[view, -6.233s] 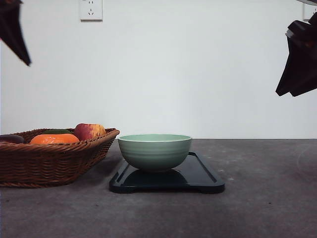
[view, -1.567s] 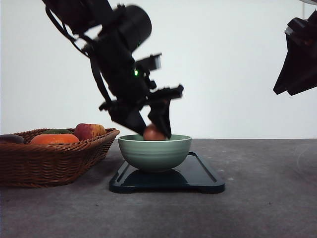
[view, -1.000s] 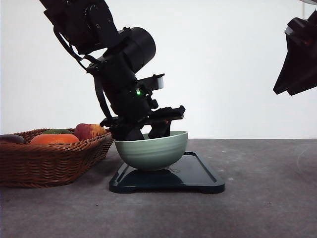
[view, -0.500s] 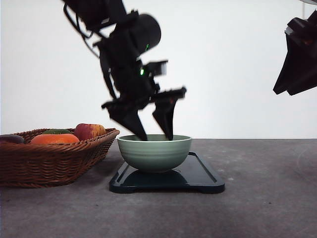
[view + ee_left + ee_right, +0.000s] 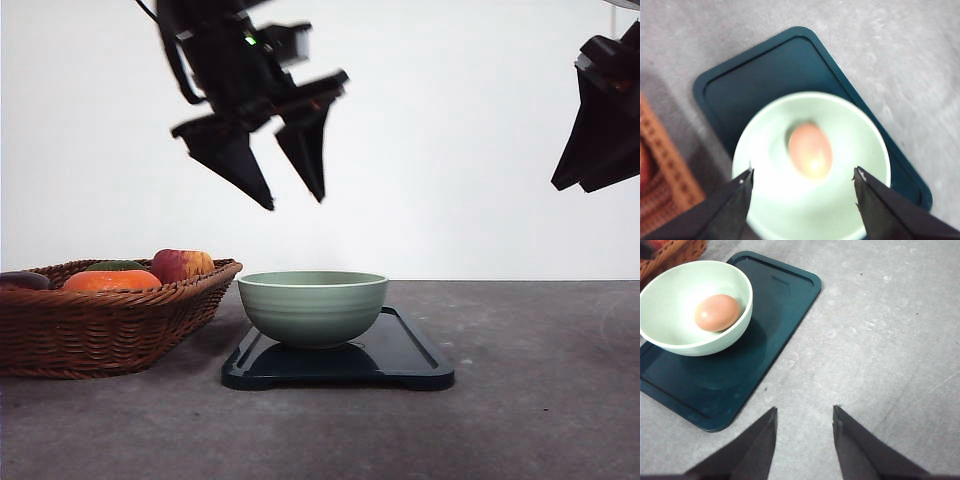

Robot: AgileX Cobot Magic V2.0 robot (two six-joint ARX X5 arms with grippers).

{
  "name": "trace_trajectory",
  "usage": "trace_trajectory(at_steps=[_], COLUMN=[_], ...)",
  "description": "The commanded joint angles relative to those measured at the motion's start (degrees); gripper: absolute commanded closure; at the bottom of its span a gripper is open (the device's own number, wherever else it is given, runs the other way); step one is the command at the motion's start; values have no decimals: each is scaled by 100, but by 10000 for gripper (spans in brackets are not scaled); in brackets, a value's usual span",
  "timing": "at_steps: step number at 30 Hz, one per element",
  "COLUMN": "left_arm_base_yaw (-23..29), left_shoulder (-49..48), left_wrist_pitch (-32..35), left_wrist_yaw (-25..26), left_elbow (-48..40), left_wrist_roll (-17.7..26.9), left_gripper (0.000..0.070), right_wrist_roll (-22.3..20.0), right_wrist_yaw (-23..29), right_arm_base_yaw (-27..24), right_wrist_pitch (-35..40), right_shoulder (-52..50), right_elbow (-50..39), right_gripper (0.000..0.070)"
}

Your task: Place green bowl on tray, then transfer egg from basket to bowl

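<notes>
The pale green bowl (image 5: 313, 305) stands upright on the dark tray (image 5: 405, 362). Inside it lies the brownish-orange egg (image 5: 810, 151), which the right wrist view has too (image 5: 716, 312). My left gripper (image 5: 293, 201) hangs open well above the bowl, slightly left of its centre, with nothing between its fingers (image 5: 730, 205). Seen from its wrist, the bowl (image 5: 875, 145) and tray (image 5: 765, 75) lie straight below. My right gripper (image 5: 578, 186) is raised at the far right, open and empty (image 5: 805, 409). The wicker basket (image 5: 100, 325) sits left of the tray.
The basket holds a red-yellow apple (image 5: 181, 264), a flat orange item (image 5: 110, 280) and darker pieces. Bare grey tabletop (image 5: 880, 340) stretches to the right of the tray and in front of it. A white wall stands behind.
The left gripper put the egg into the bowl, tipping it for a moment, then opened and rose up and to the left. The bowl sits level again. The right arm has not moved.
</notes>
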Motion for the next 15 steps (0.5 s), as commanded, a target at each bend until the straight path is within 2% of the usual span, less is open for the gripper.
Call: trace_trajectory(at_steps=[1,10,15], left_arm_base_yaw=[42,520,894], left_shoulder=[-112,-1917,-2924], left_wrist_pitch=[95,634,681], left_wrist_yaw=[-26,-24,-21], left_elbow=[-253,-2271,-3116], left_wrist_roll=[137,134,112], left_gripper=[310,310,310], right_wrist_roll=[-37,-37,-39], right_wrist_yaw=[-11,-15,-22], right_arm_base_yaw=[13,13,14], right_wrist_pitch=[13,13,15], right_shoulder=[52,52,52], right_elbow=[26,24,24], right_gripper=[492,492,492])
